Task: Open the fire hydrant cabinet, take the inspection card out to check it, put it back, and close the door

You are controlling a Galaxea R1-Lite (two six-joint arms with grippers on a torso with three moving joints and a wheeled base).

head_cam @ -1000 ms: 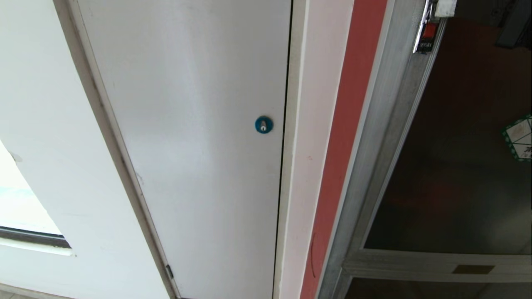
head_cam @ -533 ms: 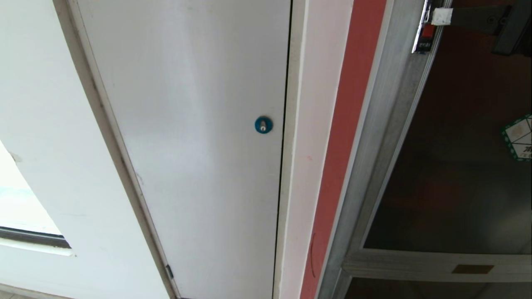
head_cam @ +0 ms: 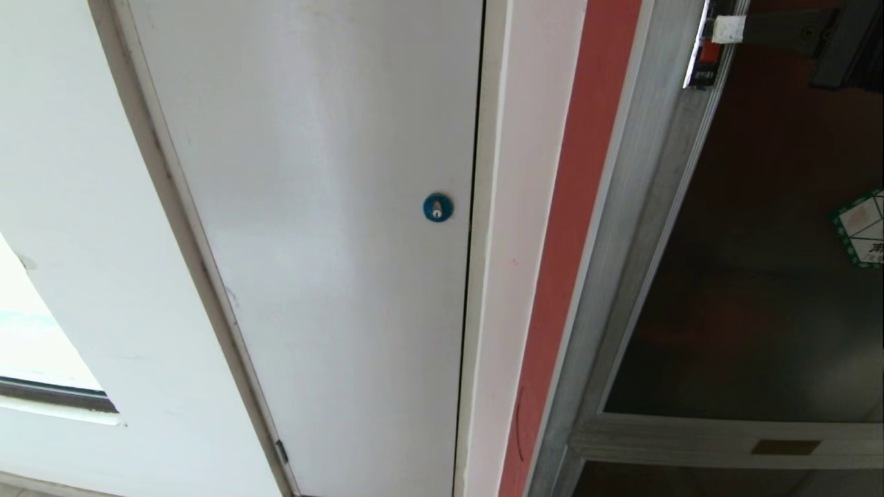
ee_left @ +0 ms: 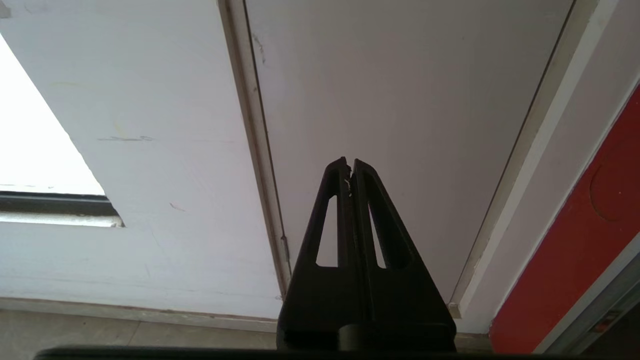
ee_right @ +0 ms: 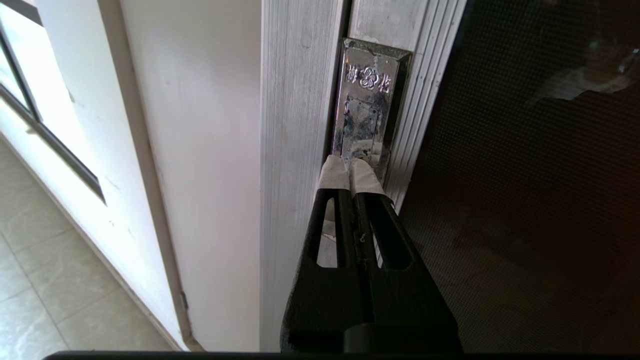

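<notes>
At the right edge of the head view stands the door [head_cam: 753,276] of the fire hydrant cabinet [head_cam: 621,228], a big dark glass pane in a silver metal frame, and it looks shut or nearly so. By the look of it the door is stiff and fairly heavy, and the glass is breakable, so I would not push on the pane. The frame is smooth and ribbed, likely slippery for bare fingers. The sensible place to take hold is the small latch [ee_right: 367,107] on the frame's edge, a worn shiny plate with a stamped flower mark. In the head view it shows as a red catch [head_cam: 708,59] near the top.

The right gripper [ee_right: 350,172] has its two taped tips pressed together with nothing between them, and they rest at about the middle of that latch plate. Whether they actually bear on it or only sit just beside it I cannot tell.

The left gripper [ee_left: 350,165] hangs idle, also closed, facing the plain white panel [head_cam: 324,228] with its blue round lock [head_cam: 438,207].

Much is hidden. The inspection card is probably the green-bordered one behind the dark glass, which otherwise shows only dim reddish shapes. That card is cut off at the picture's edge. The right arm barely enters the head view, and the door's hinge side lies outside it.
</notes>
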